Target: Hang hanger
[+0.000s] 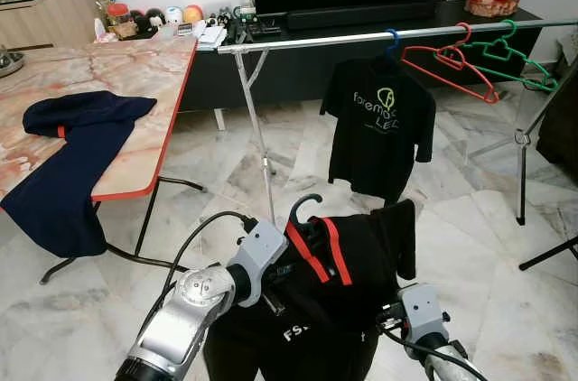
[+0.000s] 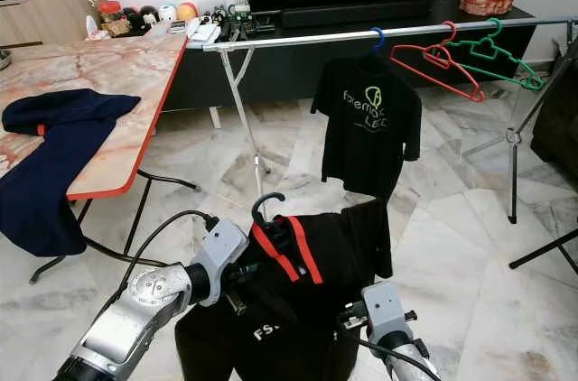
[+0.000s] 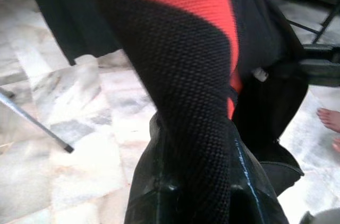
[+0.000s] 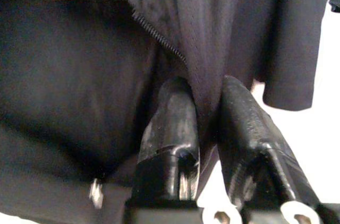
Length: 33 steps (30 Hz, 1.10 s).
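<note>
Closest to the robot, the left gripper carries a black shirt with red collar trim (image 1: 334, 282) draped on a dark hanger whose hook (image 1: 302, 207) curls up free above the collar. The left gripper (image 3: 194, 181) is clenched on the garment near the collar, its two black fingers pressed on either side of a fold of mesh fabric beside the red trim. The right gripper (image 4: 208, 128) is around a fold of the shirt's dark cloth lower down on the other side, fingers still a little apart with the cloth loose between them. The load looks light and soft: the cloth will sag, swing and can slip between the fingers, while only the hanger inside is stiff. A hold on the hanger's shoulder through the fabric, close under the hook, would probably steer it best, since the hook must stay upright and clear to catch the rail. On the robot's left stands a marble-patterned table with a red edge (image 1: 135, 142), a dark navy garment (image 1: 68, 164) spilling over its side. Further off, the metal clothes rail (image 1: 361, 36) crosses the room well above the held shirt, carrying a black printed T-shirt (image 1: 379, 124) on a blue hanger, an empty red hanger (image 1: 452, 63) and an empty green hanger (image 1: 515, 60); bare rail lies between its support leg and the T-shirt.
</note>
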Available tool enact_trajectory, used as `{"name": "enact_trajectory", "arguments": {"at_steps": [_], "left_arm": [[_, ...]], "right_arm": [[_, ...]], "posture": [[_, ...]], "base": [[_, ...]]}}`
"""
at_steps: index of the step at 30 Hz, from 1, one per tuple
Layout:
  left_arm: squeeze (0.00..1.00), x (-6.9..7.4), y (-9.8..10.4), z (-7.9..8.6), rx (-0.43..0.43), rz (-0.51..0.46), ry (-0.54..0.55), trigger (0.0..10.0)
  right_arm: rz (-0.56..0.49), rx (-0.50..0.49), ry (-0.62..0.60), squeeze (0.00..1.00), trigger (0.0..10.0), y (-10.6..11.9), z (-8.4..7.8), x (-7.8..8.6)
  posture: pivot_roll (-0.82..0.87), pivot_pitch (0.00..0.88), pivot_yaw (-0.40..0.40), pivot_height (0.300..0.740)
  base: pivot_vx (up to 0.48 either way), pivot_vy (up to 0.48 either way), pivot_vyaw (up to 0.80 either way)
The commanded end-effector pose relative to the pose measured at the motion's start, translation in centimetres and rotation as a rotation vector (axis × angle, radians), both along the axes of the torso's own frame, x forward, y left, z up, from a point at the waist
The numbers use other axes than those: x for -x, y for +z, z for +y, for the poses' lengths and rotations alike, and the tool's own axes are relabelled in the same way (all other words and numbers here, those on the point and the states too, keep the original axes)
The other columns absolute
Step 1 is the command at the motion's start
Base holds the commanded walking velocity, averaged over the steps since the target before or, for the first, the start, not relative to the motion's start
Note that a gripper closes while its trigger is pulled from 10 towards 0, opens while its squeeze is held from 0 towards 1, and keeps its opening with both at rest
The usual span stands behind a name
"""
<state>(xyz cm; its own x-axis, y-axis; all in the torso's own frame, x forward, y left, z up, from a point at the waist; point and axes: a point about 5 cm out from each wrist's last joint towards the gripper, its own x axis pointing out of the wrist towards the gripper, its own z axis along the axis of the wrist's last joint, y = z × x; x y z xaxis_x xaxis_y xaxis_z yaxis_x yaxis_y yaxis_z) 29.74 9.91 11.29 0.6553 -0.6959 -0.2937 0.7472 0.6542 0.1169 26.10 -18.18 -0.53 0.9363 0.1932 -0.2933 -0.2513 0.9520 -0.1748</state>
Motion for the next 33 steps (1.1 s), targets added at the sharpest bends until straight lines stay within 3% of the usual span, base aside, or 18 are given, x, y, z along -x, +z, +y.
{"name": "enact_trajectory", "arguments": {"at_steps": [1,2,3,11,12,20,33], "left_arm": [[0.00,-0.4,1.5,0.3,0.029,-0.052,0.022,10.0],[0.00,-0.4,1.5,0.3,0.030,-0.051,0.023,10.0],[0.00,-0.4,1.5,0.3,0.029,-0.051,0.024,10.0],[0.00,-0.4,1.5,0.3,0.031,-0.051,0.023,10.0],[0.00,-0.4,1.5,0.2,0.032,-0.052,0.023,10.0],[0.00,-0.3,1.5,0.3,0.031,-0.053,0.016,10.0],[0.00,0.0,1.3,0.4,0.006,-0.044,-0.008,10.0]], "right_arm": [[0.044,0.005,-0.015,0.18,10.0,-0.8,-0.2,0.7],[0.044,0.007,-0.016,0.18,10.0,-0.8,-0.2,0.7],[0.043,0.006,-0.016,0.00,10.0,-0.8,-0.2,0.7],[0.026,-0.008,-0.035,0.00,10.0,-0.6,-0.4,0.6],[0.013,-0.017,-0.054,0.00,0.0,-0.4,-0.6,0.5],[-0.053,-0.025,-0.139,0.00,0.0,0.6,-1.8,-0.2],[-0.062,-0.027,-0.148,0.00,0.0,0.8,-1.9,-0.3]], "posture": [[0.00,0.059,0.057,0.740],[0.00,0.059,0.057,0.740],[0.00,0.059,0.057,0.740],[0.00,0.058,0.056,0.740],[0.00,0.058,0.056,0.740],[0.00,0.057,0.056,0.740],[0.00,0.059,0.057,0.740]], "base": [[0.000,0.000,0.00],[0.000,0.000,0.00],[0.000,0.000,0.00],[0.000,0.000,0.00],[0.000,0.000,0.00],[0.000,0.000,0.00],[0.000,0.000,0.00]]}}
